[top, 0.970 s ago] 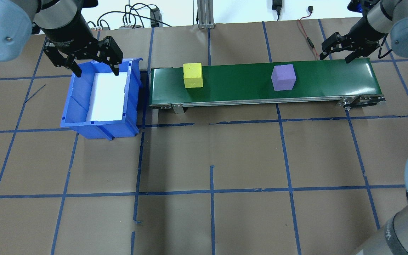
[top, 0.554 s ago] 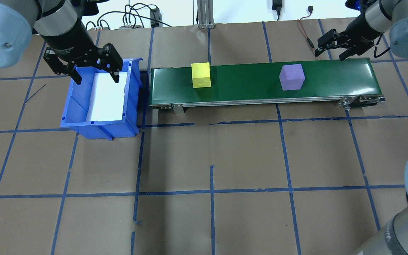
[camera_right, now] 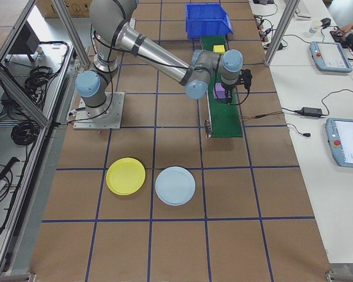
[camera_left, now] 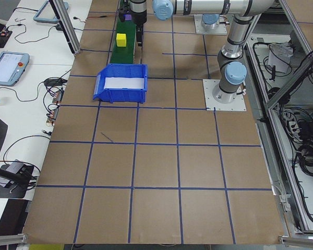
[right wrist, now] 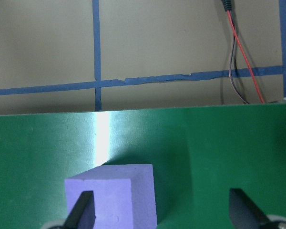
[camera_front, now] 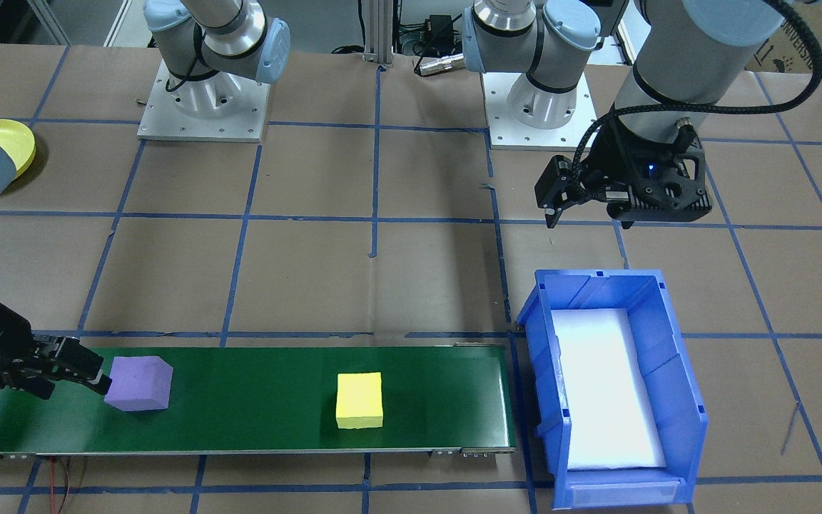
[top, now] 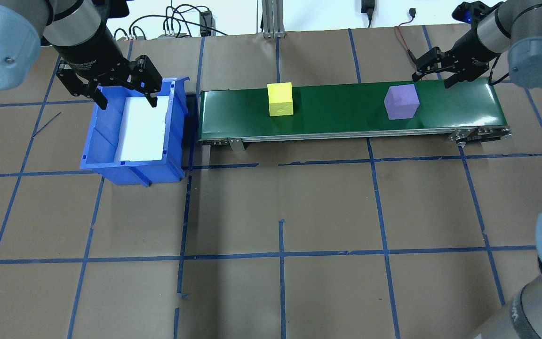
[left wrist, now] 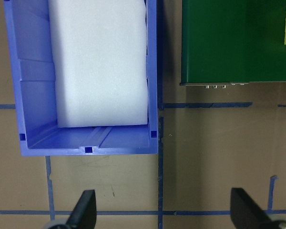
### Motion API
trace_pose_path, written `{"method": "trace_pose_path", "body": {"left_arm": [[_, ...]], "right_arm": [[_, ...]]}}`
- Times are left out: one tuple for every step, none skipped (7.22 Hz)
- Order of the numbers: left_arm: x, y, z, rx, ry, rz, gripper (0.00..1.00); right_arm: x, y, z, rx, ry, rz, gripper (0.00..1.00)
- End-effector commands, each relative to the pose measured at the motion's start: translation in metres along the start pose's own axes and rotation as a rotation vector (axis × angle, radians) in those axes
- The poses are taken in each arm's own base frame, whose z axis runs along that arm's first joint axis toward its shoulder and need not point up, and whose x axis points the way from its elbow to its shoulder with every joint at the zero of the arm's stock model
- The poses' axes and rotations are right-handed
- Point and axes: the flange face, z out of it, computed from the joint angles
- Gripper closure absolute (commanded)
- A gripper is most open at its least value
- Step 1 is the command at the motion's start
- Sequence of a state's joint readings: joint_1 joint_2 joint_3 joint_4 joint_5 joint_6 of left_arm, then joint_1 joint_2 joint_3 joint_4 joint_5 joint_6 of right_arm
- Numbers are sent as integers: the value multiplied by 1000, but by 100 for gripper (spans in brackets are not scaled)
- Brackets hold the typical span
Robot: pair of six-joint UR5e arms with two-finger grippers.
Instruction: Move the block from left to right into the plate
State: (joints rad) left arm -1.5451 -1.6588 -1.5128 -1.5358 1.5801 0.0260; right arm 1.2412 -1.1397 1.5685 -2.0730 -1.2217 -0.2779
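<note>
A purple block (top: 401,101) and a yellow block (top: 281,99) sit on the green conveyor belt (top: 337,117). My right gripper (top: 432,81) hangs open over the belt, just right of the purple block. In the right wrist view the purple block (right wrist: 112,195) lies low, close to one finger (right wrist: 82,210), and nothing is gripped. My left gripper (top: 125,94) is open over the near end of the blue bin (top: 104,134). The yellow plate (camera_right: 125,175) lies on the table away from the belt, also seen as the plate (camera_front: 4,143) at the front-facing view's left edge.
The blue bin holds a white foam pad (top: 143,127) and stands just left of the belt. A light blue plate (camera_right: 175,185) lies beside the yellow one. Cables (top: 405,42) run behind the belt's right end. Operators' pendants lie on side tables.
Both blocks have travelled right along the belt. My right gripper has moved left and back towards the purple block. The left gripper has barely shifted.
</note>
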Motion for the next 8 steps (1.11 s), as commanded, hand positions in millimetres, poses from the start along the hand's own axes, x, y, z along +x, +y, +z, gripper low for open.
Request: {"method": "trace_pose_path", "body": {"left_arm": [[0,0,0,4,1,1,0],[0,0,0,4,1,3,0],[0,0,0,4,1,3,0],[0,0,1,3,2,3,0],[0,0,0,6,1,3,0],[-1,0,0,4,3,1,0],[-1,-1,0,6,3,1,0],[-1,-1,0,6,3,1,0]], "right_arm": [[-5,1,3,-1,-2,-3,0],[-3,0,9,-11,-1,-2,0],[0,1,15,-22,0,2,0],[2,2,21,-31,-1,5,0],[4,2,24,-38,6,5,0],[12,4,33,-65,48,7,10],[13,4,34,-71,58,8,36],[14,3,33,-70,63,-7,68]]}}
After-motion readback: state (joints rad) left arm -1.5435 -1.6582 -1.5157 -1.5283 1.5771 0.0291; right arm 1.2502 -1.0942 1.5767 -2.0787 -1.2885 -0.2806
